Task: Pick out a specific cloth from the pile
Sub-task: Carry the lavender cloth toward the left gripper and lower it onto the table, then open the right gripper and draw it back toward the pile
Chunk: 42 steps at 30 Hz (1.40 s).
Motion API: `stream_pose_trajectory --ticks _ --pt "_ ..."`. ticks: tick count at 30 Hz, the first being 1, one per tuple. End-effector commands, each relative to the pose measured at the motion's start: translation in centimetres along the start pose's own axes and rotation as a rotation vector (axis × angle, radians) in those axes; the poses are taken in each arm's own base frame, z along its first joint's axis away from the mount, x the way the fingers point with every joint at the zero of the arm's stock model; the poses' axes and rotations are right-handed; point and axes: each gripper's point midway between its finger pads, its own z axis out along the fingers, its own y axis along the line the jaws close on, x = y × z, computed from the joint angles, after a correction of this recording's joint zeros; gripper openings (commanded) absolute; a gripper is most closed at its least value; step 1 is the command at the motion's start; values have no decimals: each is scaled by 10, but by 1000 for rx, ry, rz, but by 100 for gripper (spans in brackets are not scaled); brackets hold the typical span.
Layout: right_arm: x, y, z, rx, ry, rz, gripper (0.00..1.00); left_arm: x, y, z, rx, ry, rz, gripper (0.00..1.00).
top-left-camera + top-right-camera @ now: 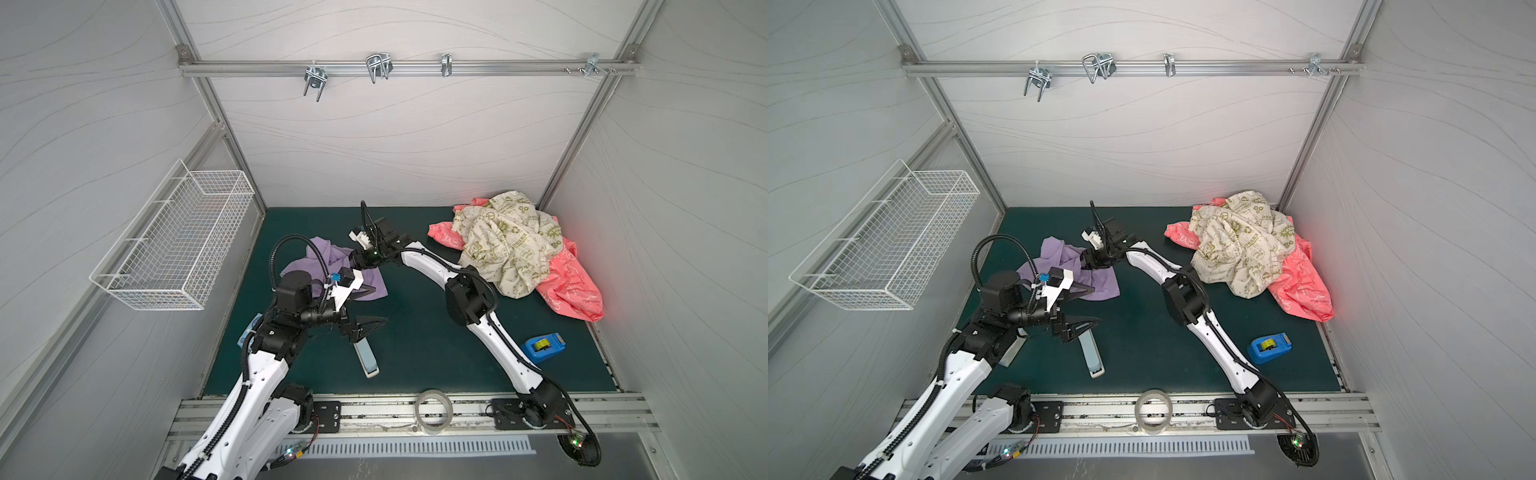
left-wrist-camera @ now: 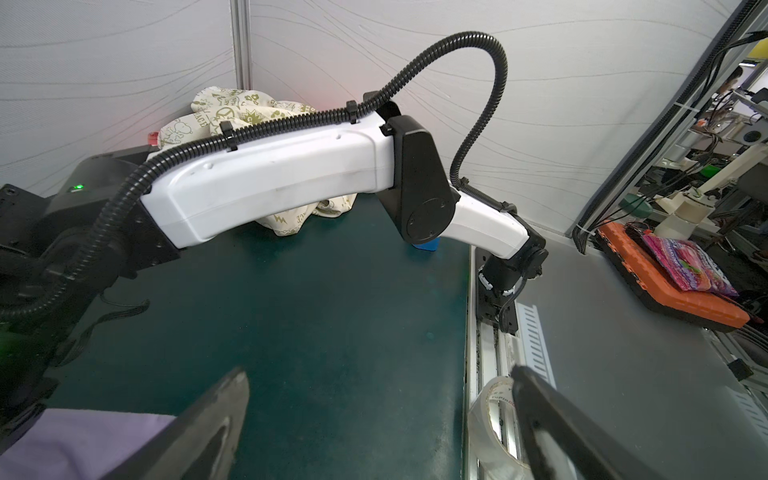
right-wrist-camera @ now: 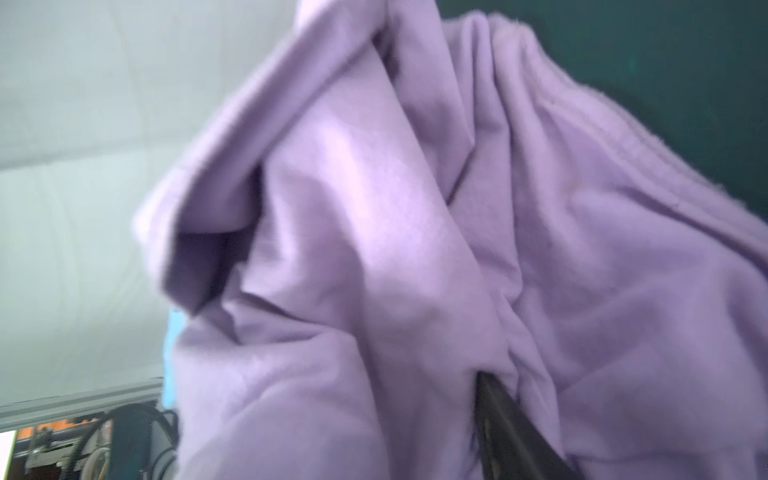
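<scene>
Lilac cloth [image 3: 415, 249] touching right end effector [image 1: 356, 261], grip unclear; left end effector [image 2: 379, 372] released; pile [image 2: 232, 116] print "ACE".

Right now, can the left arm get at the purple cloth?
Probably yes. The left gripper hangs open at the near edge of the lilac cloth, with nothing between them. The right gripper is at the cloth too, on its far side, so the two could crowd each other.
</scene>
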Motion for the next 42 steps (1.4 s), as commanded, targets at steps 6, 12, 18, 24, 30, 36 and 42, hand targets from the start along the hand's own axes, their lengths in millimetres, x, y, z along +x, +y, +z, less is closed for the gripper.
stream_pose_trajectory --ticks 6,12,18,24,30,36,42 --pt "-9 27 -15 -77 -16 -58 72 -8 -3 -1 3 -20 57 99" --pt "-3 34 -54 60 18 -115 99 -9 -4 -1 5 -22 58 99" --pt "8 41 -91 192 71 -118 99 -10 -6 -2 4 -26 69 99" --pt "42 37 -141 347 158 -119 99 -9 -6 -1 -30 -19 82 99" --pt "53 41 -236 468 72 -118 99 -16 23 -2 -283 -12 83 99" --pt "67 35 -332 567 -133 -57 99 -34 114 -65 -963 -115 -2 99" --pt "99 -24 -414 880 -316 12 99 2 172 -113 -1415 -34 31 99"
